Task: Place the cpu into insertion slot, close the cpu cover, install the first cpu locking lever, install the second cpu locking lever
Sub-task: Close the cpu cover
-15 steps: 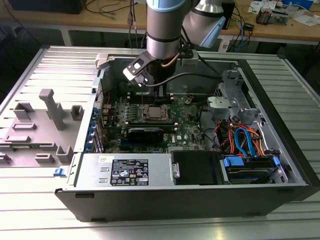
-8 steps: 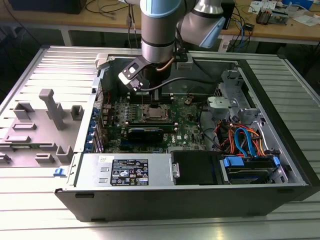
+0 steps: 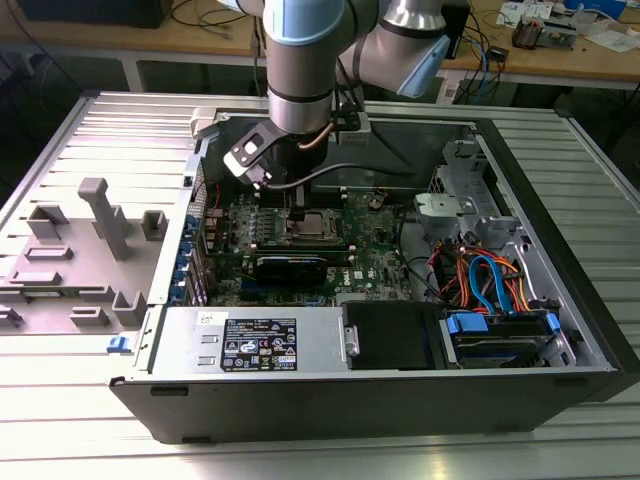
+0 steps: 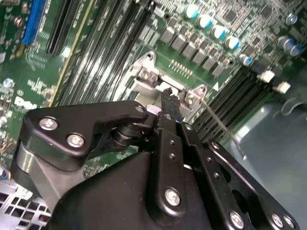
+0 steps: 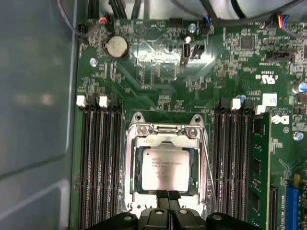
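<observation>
Hiding one edge of the cpu cover (image 5: 165,130), the claw (image 5: 168,194), pinched narrow, empty.

Light's pretty even and comes from above the tool (image 3: 297,207), so shadows stay soft. Inside the case (image 3: 400,405), around the tool, it gets dimmer. In the first wrist view the cpu (image 5: 165,168) just past the tool's tips has a milky glare. In the second wrist view the tool's body goes near black and its screws (image 4: 76,140) glint.
</observation>
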Robot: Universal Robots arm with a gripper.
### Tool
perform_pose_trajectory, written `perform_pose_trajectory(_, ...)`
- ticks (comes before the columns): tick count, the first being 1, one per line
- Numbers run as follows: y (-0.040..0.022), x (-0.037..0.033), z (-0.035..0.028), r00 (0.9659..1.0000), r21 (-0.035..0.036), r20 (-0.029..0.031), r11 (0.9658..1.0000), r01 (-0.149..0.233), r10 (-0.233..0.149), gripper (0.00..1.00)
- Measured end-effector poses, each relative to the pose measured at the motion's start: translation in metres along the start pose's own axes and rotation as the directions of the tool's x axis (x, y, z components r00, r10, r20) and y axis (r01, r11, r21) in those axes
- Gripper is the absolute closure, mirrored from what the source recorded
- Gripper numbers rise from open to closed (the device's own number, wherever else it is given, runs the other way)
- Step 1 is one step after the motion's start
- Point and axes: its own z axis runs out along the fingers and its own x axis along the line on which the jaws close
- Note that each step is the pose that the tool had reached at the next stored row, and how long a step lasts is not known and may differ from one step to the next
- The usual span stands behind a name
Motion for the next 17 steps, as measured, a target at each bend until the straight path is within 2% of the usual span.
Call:
perform_pose_trajectory(2, -0.0020, -0.0001, 0.0047, 1.0000, 0.0011, -0.0007, 1.0000, 0.002, -0.002, 0.89)
perform_pose_trajectory(7, -0.0027, -0.0003, 0.0112, 1.0000, 0.0101, -0.0013, 0.9999, 0.002, -0.002, 0.89)
perform_pose_trajectory(10, -0.0028, -0.0002, 0.0098, 1.0000, 0.0106, -0.0019, 0.9999, 0.003, -0.003, 0.89)
perform_pose_trajectory(12, -0.0028, 0.0000, 0.0021, 1.0000, 0.0107, -0.0016, 0.9999, 0.003, -0.003, 0.89)
perform_pose_trajectory(14, -0.0015, 0.0000, 0.0019, 1.0000, 0.0106, -0.0016, 0.9999, 0.003, -0.003, 0.89)
perform_pose_trajectory(17, 0.0046, -0.0003, 0.0019, 1.0000, 0.0107, -0.0016, 0.9999, 0.003, -0.003, 0.89)
